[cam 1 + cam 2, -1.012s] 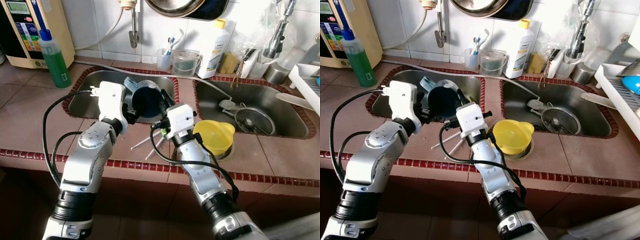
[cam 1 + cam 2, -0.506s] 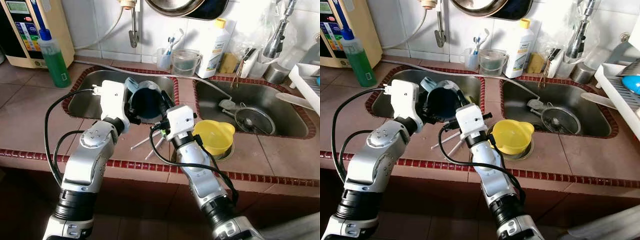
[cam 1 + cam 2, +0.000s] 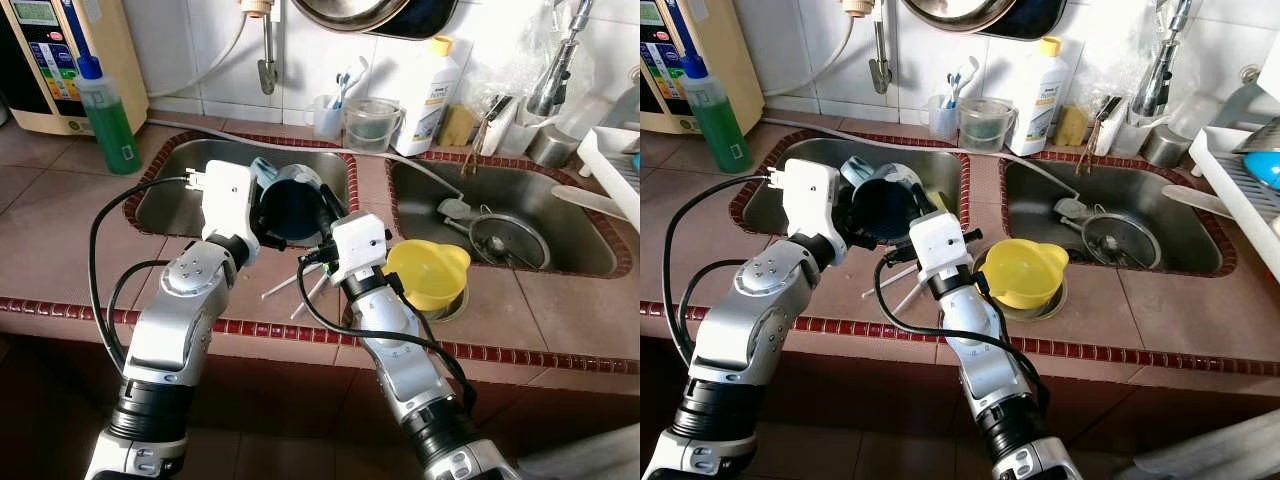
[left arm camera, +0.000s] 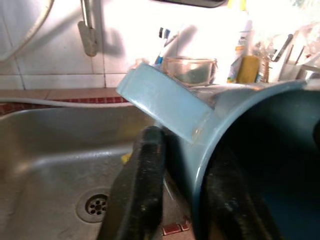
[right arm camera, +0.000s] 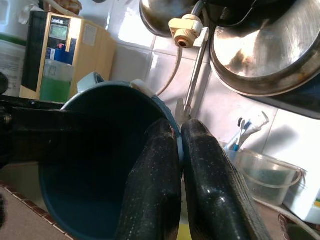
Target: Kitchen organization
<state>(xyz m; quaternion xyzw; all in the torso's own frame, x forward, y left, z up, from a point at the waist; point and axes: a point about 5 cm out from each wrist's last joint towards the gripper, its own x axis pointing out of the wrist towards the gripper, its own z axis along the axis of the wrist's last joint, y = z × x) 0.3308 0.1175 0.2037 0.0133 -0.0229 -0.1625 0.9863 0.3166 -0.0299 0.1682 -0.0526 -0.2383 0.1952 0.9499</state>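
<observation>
A dark blue plastic cup with a pale blue handle lies tipped on its side at the front edge of the left sink, mouth facing me. My left gripper is shut on the cup's rim beside the handle, one finger inside and one outside. From the other side, my right gripper is shut on the opposite rim, its fingers pinching the wall. Both grippers hold the cup off the counter.
A yellow bowl sits on the counter just right of my right wrist. Thin white sticks lie on the tiles below the cup. A green bottle stands far left, and a white bottle by the wall. The right sink holds a strainer.
The left arm and the right wrist have hardly moved, and the cup is still in the same place. Both keep their hold on the cup.
</observation>
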